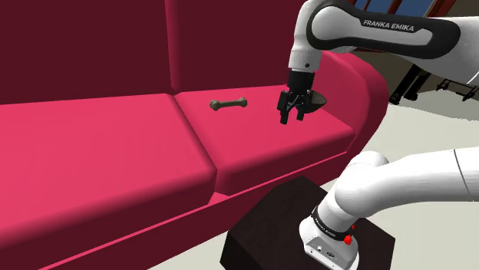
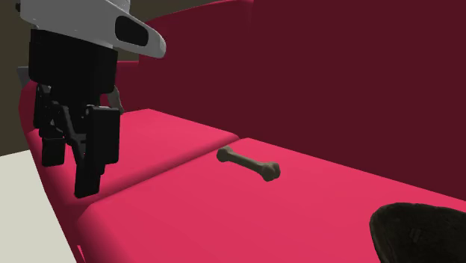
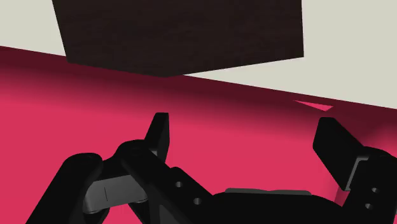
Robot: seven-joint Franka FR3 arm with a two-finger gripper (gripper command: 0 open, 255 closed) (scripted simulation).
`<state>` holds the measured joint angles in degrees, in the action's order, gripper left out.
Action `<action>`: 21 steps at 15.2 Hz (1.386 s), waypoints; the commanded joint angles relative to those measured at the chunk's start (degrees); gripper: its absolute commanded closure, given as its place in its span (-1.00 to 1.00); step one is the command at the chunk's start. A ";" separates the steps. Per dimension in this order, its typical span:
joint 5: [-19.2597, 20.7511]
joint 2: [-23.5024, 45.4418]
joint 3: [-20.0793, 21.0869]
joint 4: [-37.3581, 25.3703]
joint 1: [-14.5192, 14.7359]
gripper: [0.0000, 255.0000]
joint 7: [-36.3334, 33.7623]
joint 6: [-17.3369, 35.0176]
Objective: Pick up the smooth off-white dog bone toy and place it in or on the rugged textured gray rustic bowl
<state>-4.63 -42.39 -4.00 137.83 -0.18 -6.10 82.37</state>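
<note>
A dog bone toy (image 1: 228, 103) (image 2: 249, 164), drawn dull olive-grey, lies flat on the red sofa seat (image 1: 100, 146) close to the backrest, just beside the seam between two cushions. My gripper (image 1: 291, 119) (image 2: 71, 176) (image 3: 248, 143) hangs open above the seat, off to the shoulder view's right of the bone and apart from it, with nothing between its fingers. The rough dark bowl (image 2: 422, 233) sits on the seat at the second exterior view's lower right edge, partly cut off.
The sofa's dark red backrest (image 1: 115, 46) rises behind the bone. A rounded armrest (image 1: 362, 84) stands beyond the gripper in the shoulder view. My dark box stand (image 1: 265, 230) (image 3: 178, 35) sits on the pale floor against the sofa front.
</note>
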 commanded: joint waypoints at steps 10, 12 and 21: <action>9.23 12.15 -10.19 -3.65 3.69 -1.00 27.73 12.21; 10.11 15.61 -12.14 -5.40 4.70 -1.00 33.66 15.01; 8.22 32.87 -18.46 -16.72 9.09 -1.00 60.16 25.74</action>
<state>4.16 -11.49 -22.03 122.32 8.38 50.92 106.80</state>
